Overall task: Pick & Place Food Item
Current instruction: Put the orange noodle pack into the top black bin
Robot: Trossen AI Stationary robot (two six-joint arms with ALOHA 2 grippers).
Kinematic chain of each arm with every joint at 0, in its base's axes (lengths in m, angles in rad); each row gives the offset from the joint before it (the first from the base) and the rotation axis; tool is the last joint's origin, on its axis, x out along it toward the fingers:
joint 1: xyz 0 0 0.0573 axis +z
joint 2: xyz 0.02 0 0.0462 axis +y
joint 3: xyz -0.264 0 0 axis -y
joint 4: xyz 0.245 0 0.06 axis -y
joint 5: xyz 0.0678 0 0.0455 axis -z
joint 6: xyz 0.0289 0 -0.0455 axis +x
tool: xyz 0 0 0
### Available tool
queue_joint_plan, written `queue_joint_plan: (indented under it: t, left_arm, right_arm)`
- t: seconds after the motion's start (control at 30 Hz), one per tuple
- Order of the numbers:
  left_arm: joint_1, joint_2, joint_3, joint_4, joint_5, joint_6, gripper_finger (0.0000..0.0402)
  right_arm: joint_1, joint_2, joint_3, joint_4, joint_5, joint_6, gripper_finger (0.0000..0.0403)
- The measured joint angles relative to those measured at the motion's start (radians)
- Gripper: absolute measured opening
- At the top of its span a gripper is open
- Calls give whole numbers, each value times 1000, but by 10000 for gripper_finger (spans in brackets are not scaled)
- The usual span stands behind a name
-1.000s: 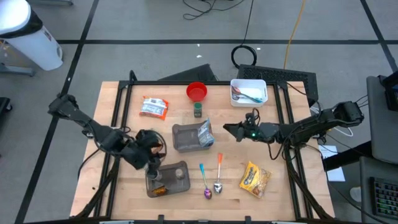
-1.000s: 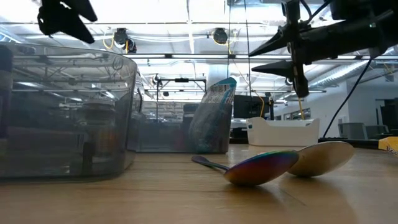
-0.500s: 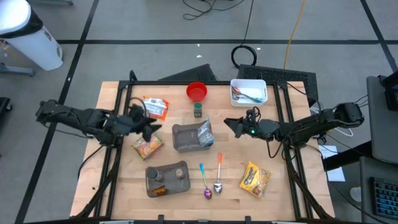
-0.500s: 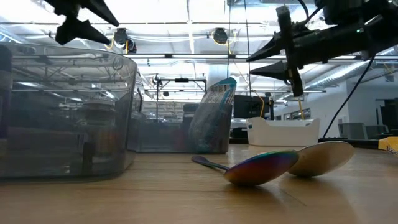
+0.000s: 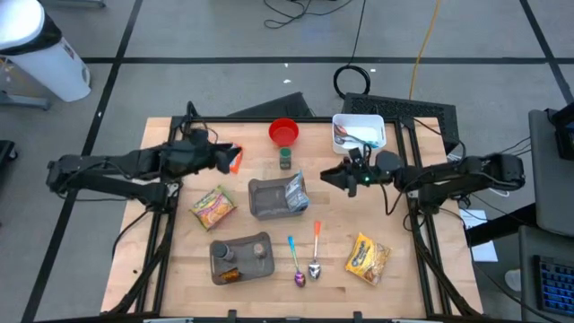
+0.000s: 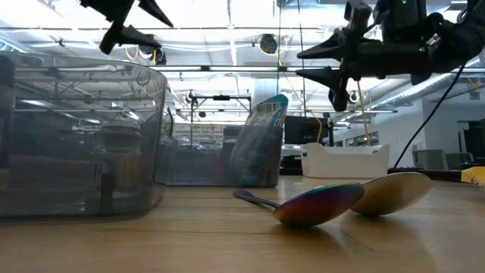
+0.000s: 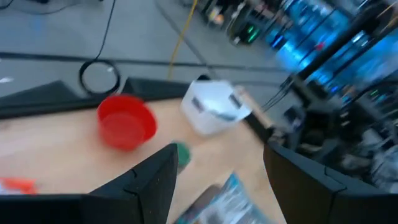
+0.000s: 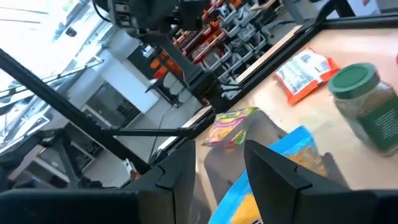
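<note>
A yellow-and-pink snack packet (image 5: pixel 213 206) lies flat on the table's left half. An orange-and-white packet (image 5: pixel 235 159) lies farther back, partly hidden under my left gripper (image 5: pixel 226 160), which hangs open above it with nothing between its fingers (image 7: pixel 155 183). A blue bag (image 5: pixel 294 190) stands in the grey centre container (image 5: pixel 265 199). A yellow bag (image 5: pixel 368 257) lies front right. My right gripper (image 5: pixel 326 178) hovers open and level right of the blue bag, pointing left, and holds nothing.
A red bowl (image 5: pixel 284 133), a green-lidded jar (image 5: pixel 285 160) and a white bin (image 5: pixel 359 132) stand along the far edge. A second grey container (image 5: pixel 240 258) with items sits at the front. Two spoons (image 5: pixel 305 260) lie beside it.
My left gripper has swung from above the front container toward the far edge, rising and rolling, and now hangs over the orange-and-white packet. My right gripper has shifted a little toward the far edge and rolled. Both stay open. Nothing on the table has moved.
</note>
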State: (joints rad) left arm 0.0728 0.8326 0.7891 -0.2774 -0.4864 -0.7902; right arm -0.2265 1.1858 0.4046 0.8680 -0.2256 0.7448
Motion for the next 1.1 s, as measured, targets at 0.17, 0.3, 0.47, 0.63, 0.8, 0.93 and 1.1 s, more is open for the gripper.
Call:
queue_joint_plan:
  t: [0.17, 0.3, 0.47, 0.63, 0.8, 0.93, 1.1]
  left_arm:
    - [39, -1, 0, 94, 49, 7, 243]
    - [61, -9, 0, 106, 96, 10, 243]
    - [106, -8, 0, 101, 149, 67, 243]
    - [185, -8, 0, 103, 229, 154, 244]
    - [318, -8, 0, 99, 433, 195, 244]
    - [417, -8, 0, 83, 548, 236, 243]
    - [517, -8, 0, 64, 643, 265, 243]
  right_arm:
    - [-70, 0, 0, 71, -41, -8, 136]
    - [-130, 0, 7, 141, -42, 25, 159]
    - [-190, 0, 52, 146, -43, 47, 203]
    - [-225, 0, 115, 127, -37, 36, 241]
    - [-242, 0, 179, 113, -4, 20, 251]
    - [-249, 0, 230, 24, 17, -21, 247]
    - [-251, 0, 262, -80, 17, -57, 243]
